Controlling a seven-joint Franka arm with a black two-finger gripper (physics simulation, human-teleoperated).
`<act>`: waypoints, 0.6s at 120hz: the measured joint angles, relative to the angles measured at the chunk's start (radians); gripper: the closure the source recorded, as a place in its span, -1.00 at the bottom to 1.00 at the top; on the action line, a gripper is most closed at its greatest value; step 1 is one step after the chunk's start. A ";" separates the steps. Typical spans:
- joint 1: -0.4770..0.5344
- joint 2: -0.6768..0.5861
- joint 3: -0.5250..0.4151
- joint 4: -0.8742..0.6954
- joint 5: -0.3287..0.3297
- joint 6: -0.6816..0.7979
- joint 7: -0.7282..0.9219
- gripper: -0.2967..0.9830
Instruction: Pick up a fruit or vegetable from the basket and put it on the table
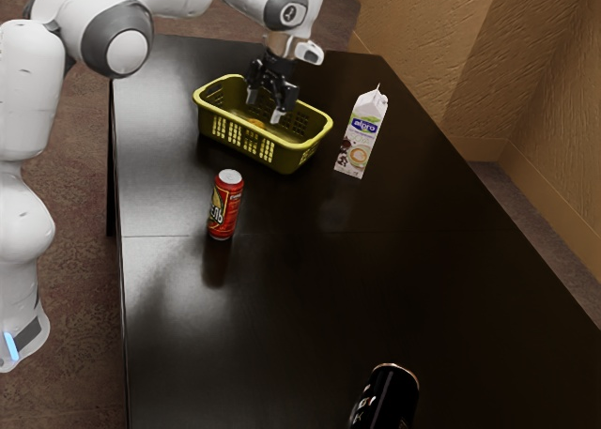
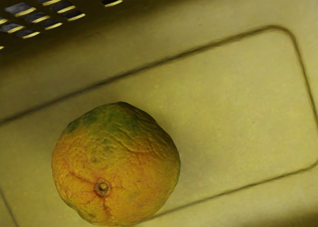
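— What is the largest element here?
— A dark table (image 1: pixel 282 307); above its far end, a white jointed arm (image 1: pixel 117 37) reaches in from the exterior view's upper left.
— And upon the table?
— A yellow-green slotted basket (image 1: pixel 289 155). Near it, toward the exterior view's right, an upright carton (image 1: pixel 362 136) marked "alpro".
— State of the claw (image 1: pixel 264 108)?
— Black, two-fingered, pointing down at the basket's opening; its fingers stand apart, clamped on nothing.
— Smaller items?
— A black can (image 1: pixel 387 401), partly cut off by the exterior view's lower edge, and an upright red can (image 1: pixel 224 206) near the basket.
— Finally, the fruit (image 2: pixel 117 165)?
— Round, wrinkled, orange mottled with green; it lies on the basket's floor, below the claw.
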 joint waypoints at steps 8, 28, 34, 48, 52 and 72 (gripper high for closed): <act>0.001 0.004 0.000 -0.002 0.001 0.002 0.001 -0.54; 0.016 0.019 0.001 0.003 0.003 0.021 0.002 -0.54; 0.025 0.023 0.001 0.005 0.004 0.025 0.002 -0.54; 0.036 0.031 0.001 0.005 0.004 0.034 0.004 -0.54; 0.036 0.034 0.000 0.005 0.004 0.037 0.004 -0.54; 0.041 0.062 0.000 0.001 0.002 0.047 0.006 -0.54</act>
